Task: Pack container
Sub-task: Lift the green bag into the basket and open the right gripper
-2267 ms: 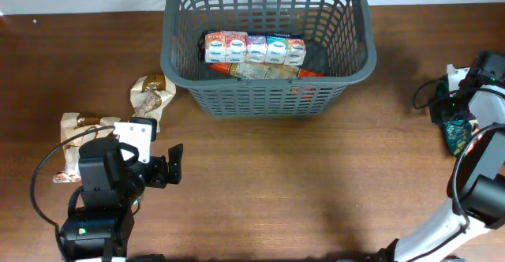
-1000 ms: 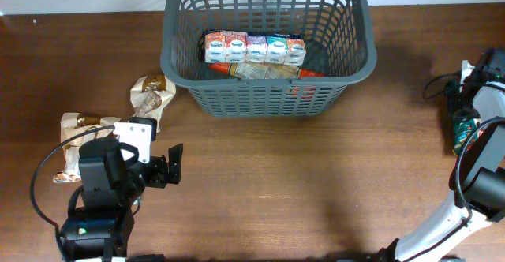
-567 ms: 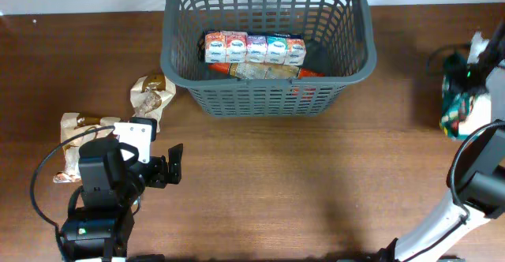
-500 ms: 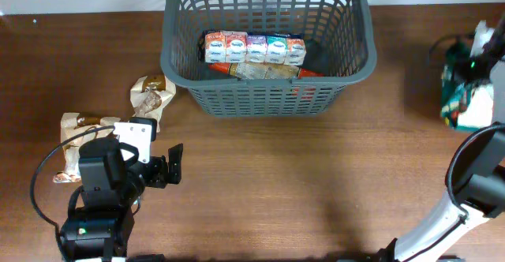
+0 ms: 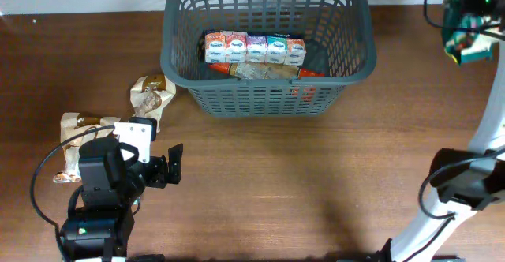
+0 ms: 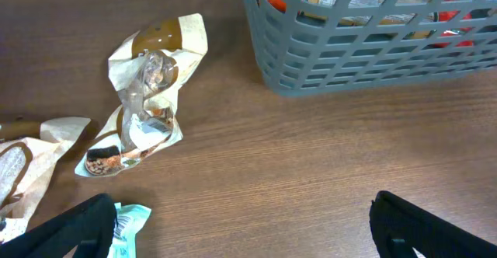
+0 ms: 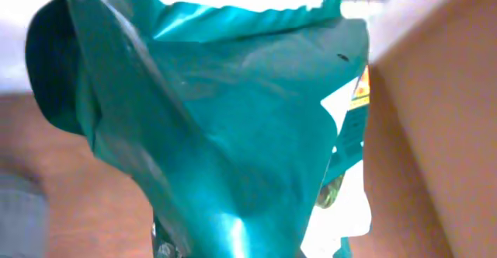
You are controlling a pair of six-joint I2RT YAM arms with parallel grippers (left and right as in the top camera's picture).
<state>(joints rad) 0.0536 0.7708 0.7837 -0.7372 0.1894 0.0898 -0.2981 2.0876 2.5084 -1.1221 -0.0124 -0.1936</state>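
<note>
One teal packet (image 7: pixel 217 149) clamped in right gripper (image 5: pixel 467 21) — container (image 5: pixel 268 96) lies to its left, well apart; left gripper (image 5: pixel 172 166) gapes empty.

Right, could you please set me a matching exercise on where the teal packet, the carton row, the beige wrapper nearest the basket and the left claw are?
Things:
1. teal packet
2. carton row
3. beige wrapper
4. left claw

Places or states:
A. inside the basket
B. lying on the table, just left of the basket
C. open, holding nothing, at the table's front left
D. gripped by the shut right claw

Pairs: 1-D, 2-A, 3-B, 4-C
</note>
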